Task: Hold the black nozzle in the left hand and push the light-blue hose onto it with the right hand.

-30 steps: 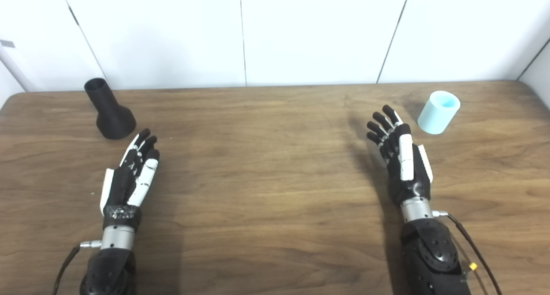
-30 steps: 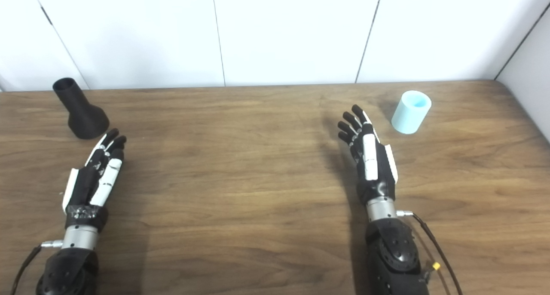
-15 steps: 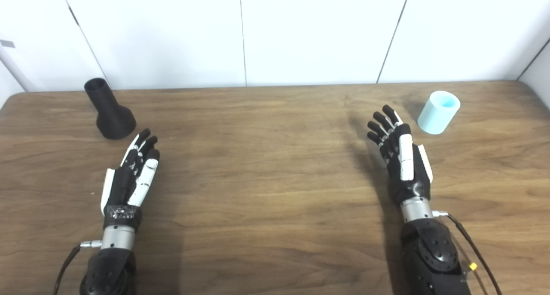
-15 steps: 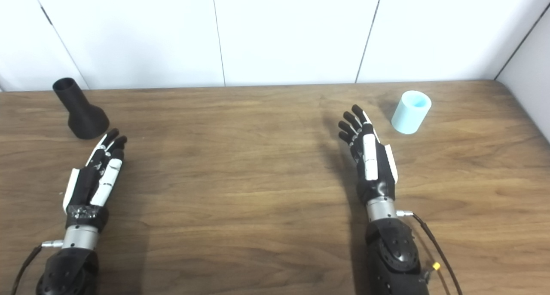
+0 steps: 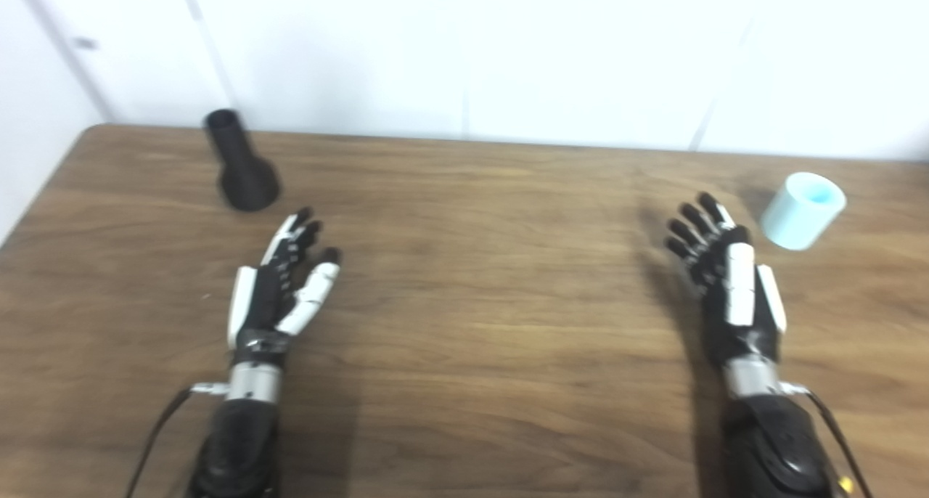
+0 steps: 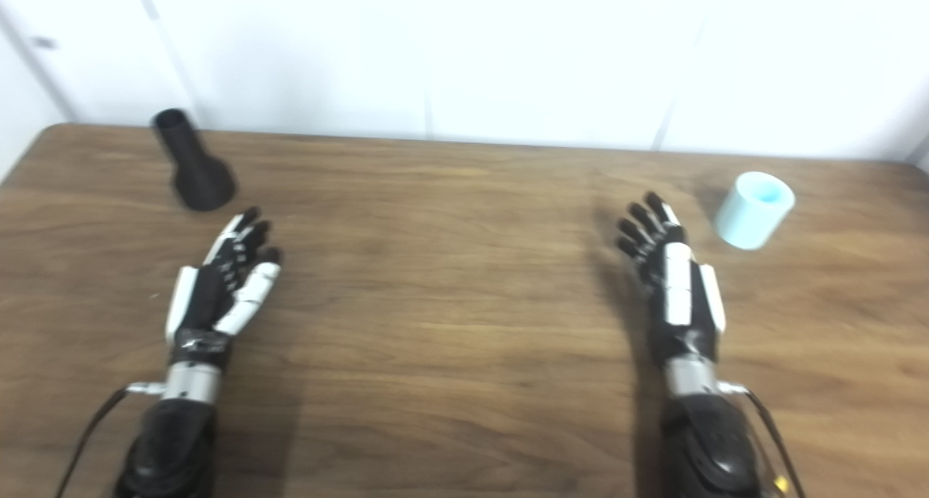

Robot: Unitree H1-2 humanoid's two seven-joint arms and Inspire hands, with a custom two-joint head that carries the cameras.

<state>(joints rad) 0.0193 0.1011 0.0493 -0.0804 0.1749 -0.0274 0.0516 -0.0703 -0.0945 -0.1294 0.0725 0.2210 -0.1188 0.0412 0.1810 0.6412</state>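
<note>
My worktop [image 5: 464, 338] is brown wood grain with a rounded far-left corner. One matte black nozzle [image 5: 243, 165], a narrow tube flaring to a wide base, stands at 11 o'clock near the back edge. One smooth light-blue hose [image 5: 802, 210], a short open cylinder, stands at 2 o'clock. My left robot hand [image 5: 279, 291] and right robot hand [image 5: 729, 280] lie spread wide, holding nothing, with bare wood between them.

Both head cameras look steeply down from just behind the arms, sharing the whole table [image 5: 464, 353].
</note>
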